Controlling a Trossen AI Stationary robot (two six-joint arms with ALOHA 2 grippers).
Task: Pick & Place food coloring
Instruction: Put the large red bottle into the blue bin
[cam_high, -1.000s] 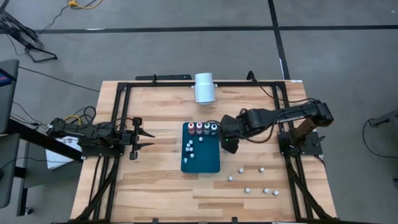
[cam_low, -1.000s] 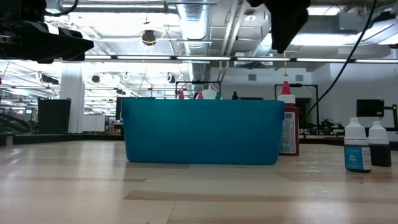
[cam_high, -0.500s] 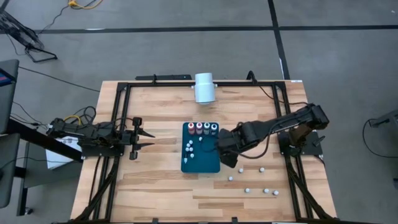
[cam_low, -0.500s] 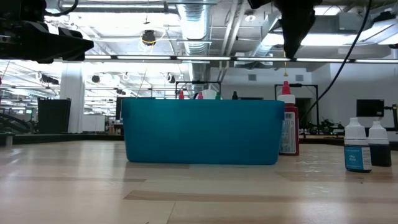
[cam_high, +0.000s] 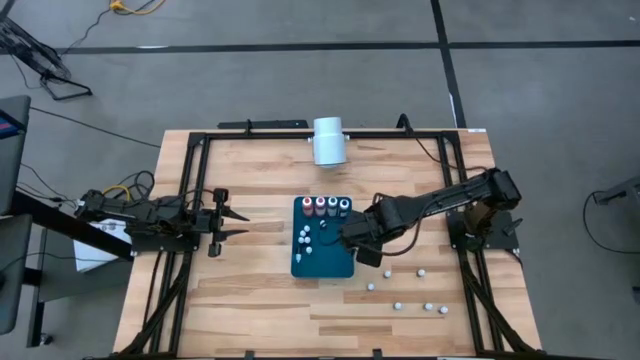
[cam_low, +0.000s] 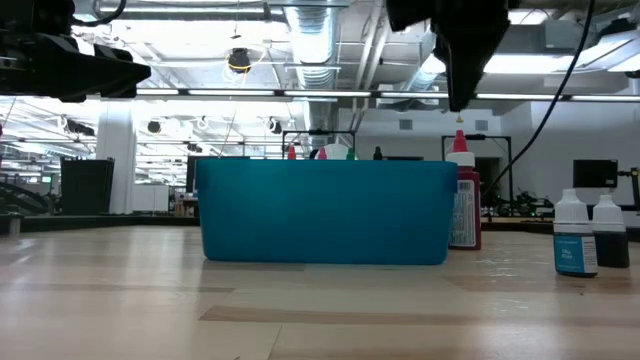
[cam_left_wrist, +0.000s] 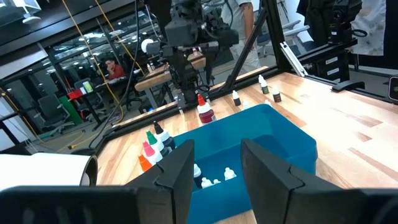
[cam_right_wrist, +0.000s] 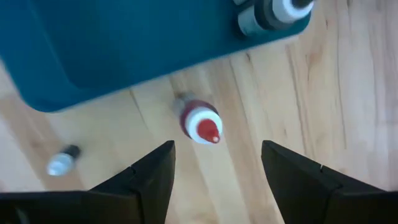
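Right gripper (cam_right_wrist: 214, 165), fingers spread and empty, hovers directly above a red-capped food coloring bottle (cam_right_wrist: 201, 124) standing on the wood just beside the teal bin (cam_high: 323, 240), while farther off the left gripper (cam_high: 235, 225) waits part-open.

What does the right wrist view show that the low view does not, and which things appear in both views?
Only the right wrist view shows that the right gripper's fingers are open. Only the low view shows two dark bottles standing at the right and the room behind. Both show the teal bin and the red-capped bottle beside it, with the right gripper above the bottle.
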